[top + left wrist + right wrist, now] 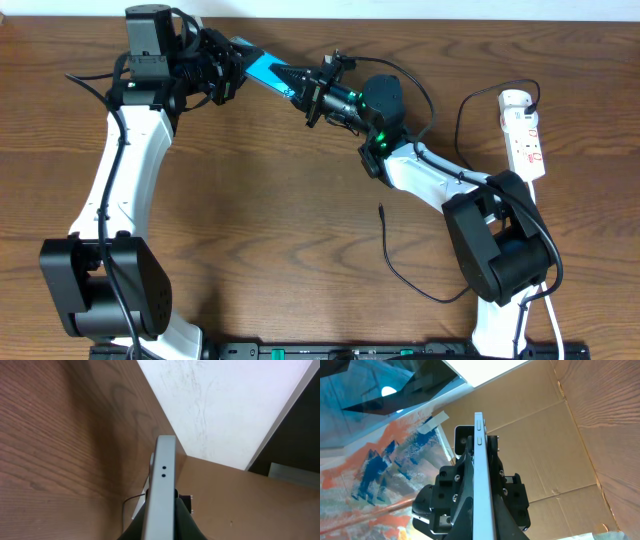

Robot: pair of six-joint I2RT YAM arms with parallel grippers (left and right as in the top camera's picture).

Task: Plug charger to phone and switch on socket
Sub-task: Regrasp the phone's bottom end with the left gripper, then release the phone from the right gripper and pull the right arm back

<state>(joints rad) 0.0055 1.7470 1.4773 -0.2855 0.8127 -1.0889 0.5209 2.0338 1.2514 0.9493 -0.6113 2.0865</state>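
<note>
The left gripper (pixel 226 72) is clamped on one end of the phone (pixel 267 68). The right gripper (pixel 312 95) is closed on the other end, so the phone hangs between the two above the far side of the table (pixel 290 200).

From overhead the phone's turquoise face points up and slants from upper left to lower right. Any lettering on the screen is too small to read.

The left wrist view looks along the phone's (pixel 162 495) grey edge. Dark fingers (pixel 192 527) hug it at the bottom of the picture, and two small holes (pixel 164 470) sit near its upper end. The wood grain of the table and a white wall (pixel 225 405) lie beyond.

The right wrist view also looks along the phone's (pixel 480 480) thin edge, with two narrow side buttons (pixel 478 431) near the top. Black gripper parts with screws flank it on both sides. To the left is a blue and orange painted sheet (pixel 375 475) with no words on it, and to the right is plain brown cardboard (pixel 545 445).

The charger (pixel 382 215) lies on the table well apart from the phone. Its free tip is in front of the right arm, and the cable curves back towards that arm's base.

The socket (pixel 524 135) lies at the right edge of the table, lengthwise. Its red markings are too small to make out.
</note>
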